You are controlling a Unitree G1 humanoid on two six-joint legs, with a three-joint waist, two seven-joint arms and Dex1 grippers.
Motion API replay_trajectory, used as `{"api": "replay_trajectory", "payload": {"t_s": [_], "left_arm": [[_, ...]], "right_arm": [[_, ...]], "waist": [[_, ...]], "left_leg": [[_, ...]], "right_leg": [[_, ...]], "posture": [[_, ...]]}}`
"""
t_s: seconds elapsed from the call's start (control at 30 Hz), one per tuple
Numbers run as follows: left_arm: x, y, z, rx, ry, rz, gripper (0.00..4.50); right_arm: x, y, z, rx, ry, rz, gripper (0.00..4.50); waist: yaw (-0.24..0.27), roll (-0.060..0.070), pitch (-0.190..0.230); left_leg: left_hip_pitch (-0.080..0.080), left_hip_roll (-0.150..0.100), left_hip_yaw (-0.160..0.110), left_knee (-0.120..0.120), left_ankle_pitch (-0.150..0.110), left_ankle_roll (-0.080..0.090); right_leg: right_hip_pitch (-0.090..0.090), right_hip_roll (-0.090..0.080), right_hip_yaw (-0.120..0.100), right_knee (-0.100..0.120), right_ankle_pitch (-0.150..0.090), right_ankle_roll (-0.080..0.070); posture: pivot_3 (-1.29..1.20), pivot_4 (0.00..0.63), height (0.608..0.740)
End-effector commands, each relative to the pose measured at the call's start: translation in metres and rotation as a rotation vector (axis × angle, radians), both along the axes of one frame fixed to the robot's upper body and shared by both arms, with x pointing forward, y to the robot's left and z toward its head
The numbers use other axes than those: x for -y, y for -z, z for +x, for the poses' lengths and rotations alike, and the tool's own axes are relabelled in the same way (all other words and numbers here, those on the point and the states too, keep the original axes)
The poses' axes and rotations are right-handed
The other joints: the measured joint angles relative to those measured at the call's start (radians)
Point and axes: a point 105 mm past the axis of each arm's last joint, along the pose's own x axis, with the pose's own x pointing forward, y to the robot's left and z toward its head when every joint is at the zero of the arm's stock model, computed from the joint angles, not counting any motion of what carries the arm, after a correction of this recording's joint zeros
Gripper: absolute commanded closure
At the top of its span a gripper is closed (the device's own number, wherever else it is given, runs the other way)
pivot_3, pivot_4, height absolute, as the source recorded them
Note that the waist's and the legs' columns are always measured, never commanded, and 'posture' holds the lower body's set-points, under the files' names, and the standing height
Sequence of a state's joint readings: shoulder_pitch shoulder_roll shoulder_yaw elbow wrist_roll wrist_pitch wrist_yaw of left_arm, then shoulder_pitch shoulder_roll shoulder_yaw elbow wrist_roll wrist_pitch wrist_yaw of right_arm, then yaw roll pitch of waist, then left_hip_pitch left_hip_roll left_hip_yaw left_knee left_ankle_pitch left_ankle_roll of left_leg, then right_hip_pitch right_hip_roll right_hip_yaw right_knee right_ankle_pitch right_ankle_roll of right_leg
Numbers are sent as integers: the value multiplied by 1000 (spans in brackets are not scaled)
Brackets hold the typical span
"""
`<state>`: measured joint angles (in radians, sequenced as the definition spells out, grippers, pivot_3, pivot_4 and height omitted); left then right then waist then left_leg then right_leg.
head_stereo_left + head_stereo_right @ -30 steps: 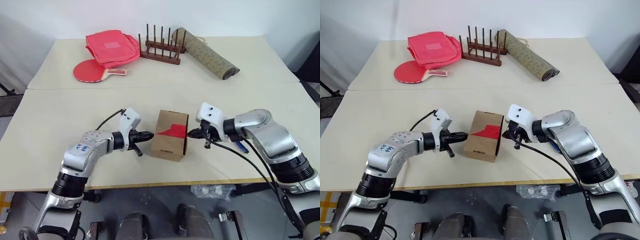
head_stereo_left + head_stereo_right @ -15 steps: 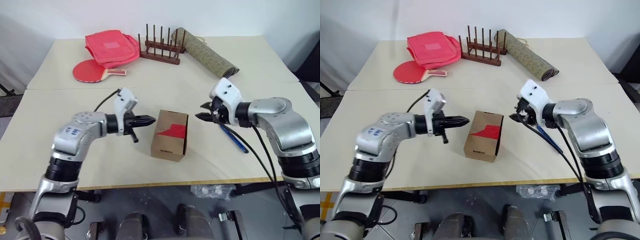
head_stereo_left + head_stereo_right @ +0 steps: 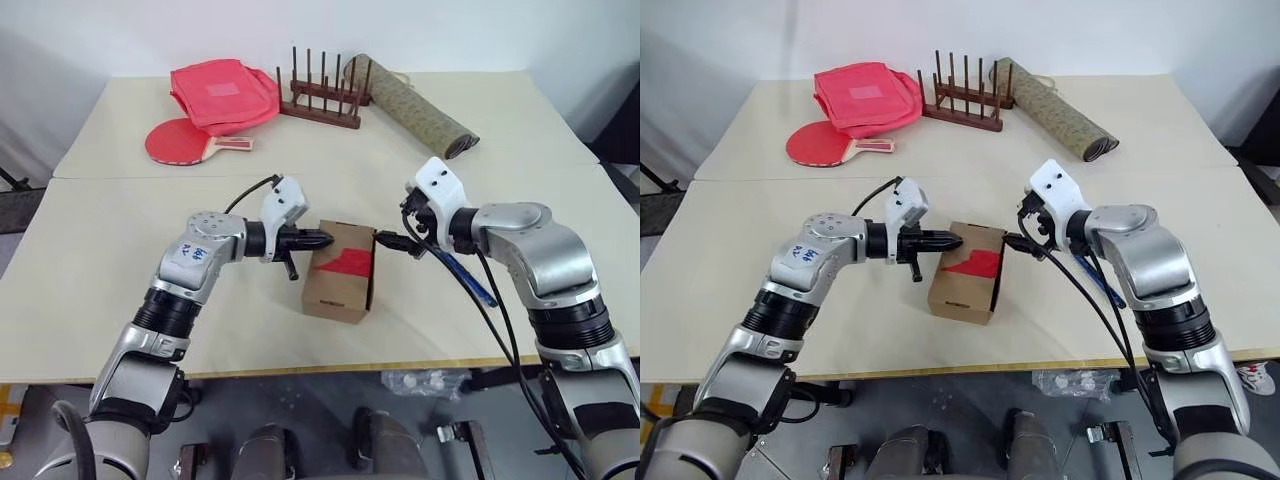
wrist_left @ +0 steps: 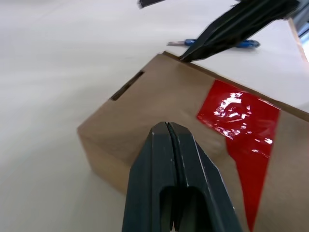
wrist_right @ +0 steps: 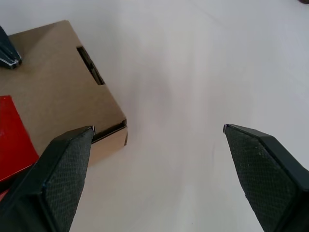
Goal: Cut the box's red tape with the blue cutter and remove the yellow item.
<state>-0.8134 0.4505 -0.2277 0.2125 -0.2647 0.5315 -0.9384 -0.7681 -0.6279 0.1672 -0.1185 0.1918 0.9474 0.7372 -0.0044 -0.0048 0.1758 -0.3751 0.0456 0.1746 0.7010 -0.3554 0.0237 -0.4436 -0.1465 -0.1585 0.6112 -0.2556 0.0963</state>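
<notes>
The box, a small brown carton, stands at the table's middle with the red tape across its top and side. My left gripper is shut and empty. Its tip rests over the box's top beside the tape. My right gripper is open wide at the box's opposite side. One of its fingertips is at the box's top edge, the other clear of it. The blue cutter lies on the table under my right forearm, held by neither gripper. The yellow item is hidden.
At the far side lie a red bag, a red paddle, a wooden peg rack and a rolled mat. A seam crosses the table behind the box. The table's front edge is close.
My right gripper went from shut to wide open, pulled back from the box's side and returned to its top edge. My left gripper rose and moved right onto the box's top.
</notes>
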Motion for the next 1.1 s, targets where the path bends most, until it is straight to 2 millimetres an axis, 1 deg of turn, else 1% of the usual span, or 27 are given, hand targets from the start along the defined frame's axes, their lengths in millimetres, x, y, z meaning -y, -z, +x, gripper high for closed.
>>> {"api": "replay_trajectory", "payload": {"t_s": [0.03,0.13,0.23,0.37,0.47,0.6,0.73,0.77,0.83,0.87,1.0,1.1], "left_arm": [[3,-2,-4,24,39,26,4500],[0,-1,-5,21,38,35,4500],[-1,-1,-5,21,37,40,4500],[-3,-1,-5,23,27,40,4500],[-4,-1,-4,22,17,37,4500],[-4,-1,-5,26,12,37,4500],[-5,-1,-6,29,5,32,4500],[-5,0,-7,28,4,30,4500],[-5,1,-8,26,5,30,4500],[-5,1,-9,24,7,30,4500],[-5,4,-12,17,14,30,4500],[-5,5,-13,11,20,34,4500]], "right_arm": [[5,10,-7,-10,-17,-67,45],[10,19,-14,-28,-47,-132,45],[20,28,-15,-34,-56,-212,45],[26,38,-17,-34,-99,-298,45],[26,43,-17,-36,-121,-328,45],[33,57,-21,-45,-148,-407,45],[44,42,-21,-80,-36,-251,45],[48,35,-21,-115,22,-155,45],[52,26,-23,-189,89,0,45],[52,25,-26,-259,111,93,45],[47,25,-32,-408,132,278,45],[39,28,-30,-522,133,436,45]], "waist": [[0,0,0],[1,0,0],[1,-1,-1],[-1,-2,-1],[-1,-2,-1],[0,-2,-1],[4,-2,-1],[4,-2,-1],[3,-2,-1],[3,-2,-1],[2,-2,-1],[1,-2,-1]], "left_leg": [[0,0,0,0,0,0],[0,0,0,0,0,0],[1,0,0,0,0,0],[1,0,0,0,0,0],[1,0,0,0,0,0],[1,0,-1,1,0,0],[1,0,-2,1,0,0],[1,0,-2,1,0,0],[1,0,-3,1,0,0],[1,0,-5,1,0,0],[1,1,-8,1,0,0],[1,1,-8,1,0,0]], "right_leg": [[0,0,0,0,0,0],[0,0,0,0,0,0],[0,0,0,0,0,0],[1,0,0,0,0,0],[0,0,1,0,0,0],[0,0,1,1,0,0],[1,0,1,1,0,0],[1,0,1,1,0,0],[0,0,1,1,0,0],[0,0,1,1,0,0],[0,0,1,1,0,0],[0,0,1,1,0,0]], "posture": [[0,150,740],[0,150,740],[0,150,740],[0,150,740],[0,150,740],[0,150,740],[0,150,740],[0,150,740],[0,150,740],[0,150,740],[0,150,740],[0,150,740]]}}
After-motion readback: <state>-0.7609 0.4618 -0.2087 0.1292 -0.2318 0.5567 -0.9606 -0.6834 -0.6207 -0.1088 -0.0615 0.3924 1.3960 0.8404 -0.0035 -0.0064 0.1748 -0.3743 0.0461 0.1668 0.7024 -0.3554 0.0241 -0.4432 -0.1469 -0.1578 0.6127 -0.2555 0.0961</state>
